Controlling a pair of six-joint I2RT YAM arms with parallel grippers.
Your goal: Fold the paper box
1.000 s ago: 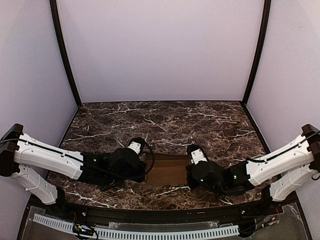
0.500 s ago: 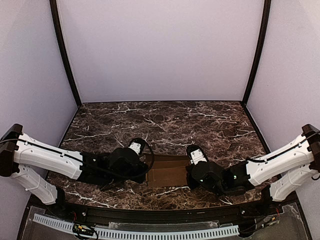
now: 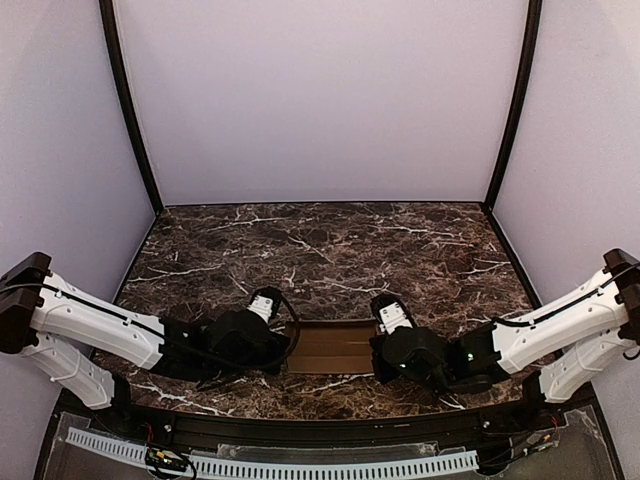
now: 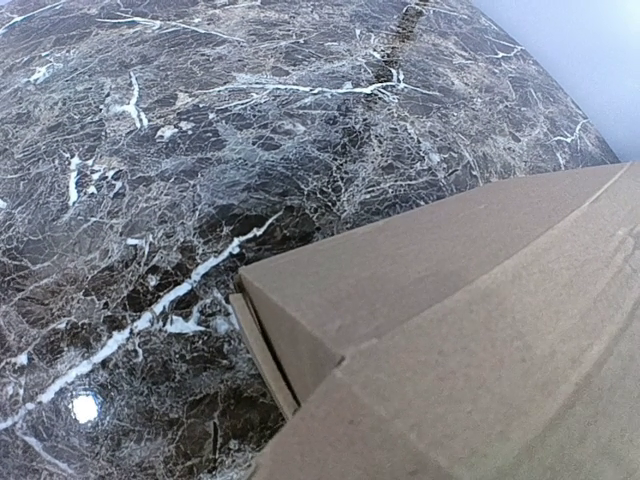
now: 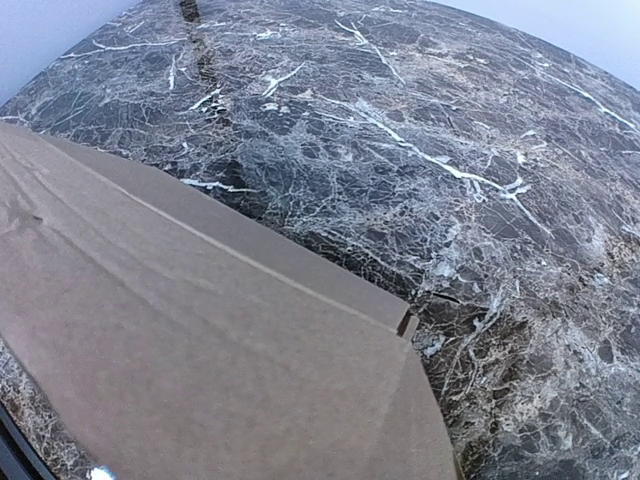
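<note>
My box [image 3: 330, 347] is matt, smooth brown cardboard; the table [image 3: 330, 250] beneath me is glossy, white-veined dark marble.

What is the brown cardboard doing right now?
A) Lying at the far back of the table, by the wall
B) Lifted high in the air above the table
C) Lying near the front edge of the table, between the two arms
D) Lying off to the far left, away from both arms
C: the top view shows the cardboard low on the marble table, right between the ends of the left arm and the right arm.
</note>
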